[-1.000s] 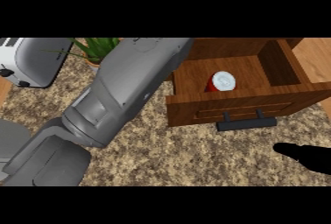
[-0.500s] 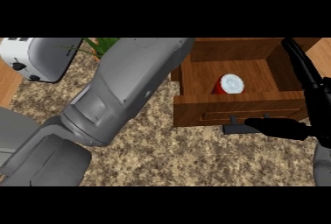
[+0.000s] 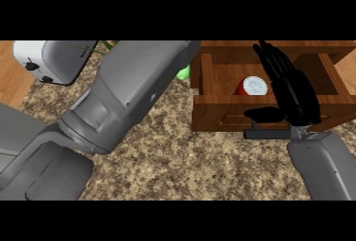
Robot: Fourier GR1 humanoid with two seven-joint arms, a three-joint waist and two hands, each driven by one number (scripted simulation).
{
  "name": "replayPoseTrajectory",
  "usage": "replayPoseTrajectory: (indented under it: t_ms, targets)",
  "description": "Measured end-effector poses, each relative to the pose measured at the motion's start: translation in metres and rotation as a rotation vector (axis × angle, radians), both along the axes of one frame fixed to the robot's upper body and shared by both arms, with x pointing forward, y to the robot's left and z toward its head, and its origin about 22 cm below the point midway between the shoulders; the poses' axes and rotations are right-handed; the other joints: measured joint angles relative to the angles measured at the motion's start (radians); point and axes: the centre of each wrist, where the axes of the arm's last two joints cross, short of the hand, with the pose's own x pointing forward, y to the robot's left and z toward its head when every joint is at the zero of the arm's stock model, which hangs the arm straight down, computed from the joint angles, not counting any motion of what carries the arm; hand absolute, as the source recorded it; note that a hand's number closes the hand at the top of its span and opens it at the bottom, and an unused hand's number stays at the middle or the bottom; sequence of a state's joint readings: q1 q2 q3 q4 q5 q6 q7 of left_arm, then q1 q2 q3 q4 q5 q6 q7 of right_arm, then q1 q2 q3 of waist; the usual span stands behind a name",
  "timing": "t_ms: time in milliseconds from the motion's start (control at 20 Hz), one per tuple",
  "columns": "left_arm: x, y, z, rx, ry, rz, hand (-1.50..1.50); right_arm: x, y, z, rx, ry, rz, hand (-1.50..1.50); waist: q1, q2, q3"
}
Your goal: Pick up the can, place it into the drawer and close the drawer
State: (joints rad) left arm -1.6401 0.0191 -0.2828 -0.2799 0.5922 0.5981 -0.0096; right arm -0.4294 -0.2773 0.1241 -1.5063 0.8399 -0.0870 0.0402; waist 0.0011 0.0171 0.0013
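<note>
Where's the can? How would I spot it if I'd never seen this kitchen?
Find the wooden drawer standing open at the counter's upper right. Look inside it, just left of the black right hand stretched over it. The can is the small red thing with a round silver top, the only red thing there.

A home kitchen. A speckled granite counter [image 3: 195, 160] holds a white toaster [image 3: 52, 61]. A wooden drawer [image 3: 230, 110] stands open beside wooden flooring [image 3: 14, 80].
</note>
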Motion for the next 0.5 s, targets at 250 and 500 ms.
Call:
replayPoseTrajectory:
  t_ms: [250, 500]
  targets:
    - [0.006, 0.015, 0.004, -0.007, 0.002, 0.017, -1.50, 0.029, 0.014, -0.024, -0.064, -0.008, -0.019, -1.50, 0.011, -0.003, 0.000]
    - [0.008, 0.026, 0.010, -0.006, 0.002, 0.034, -1.50, 0.058, 0.018, -0.041, -0.097, -0.029, -0.070, -1.50, 0.032, -0.007, 0.000]
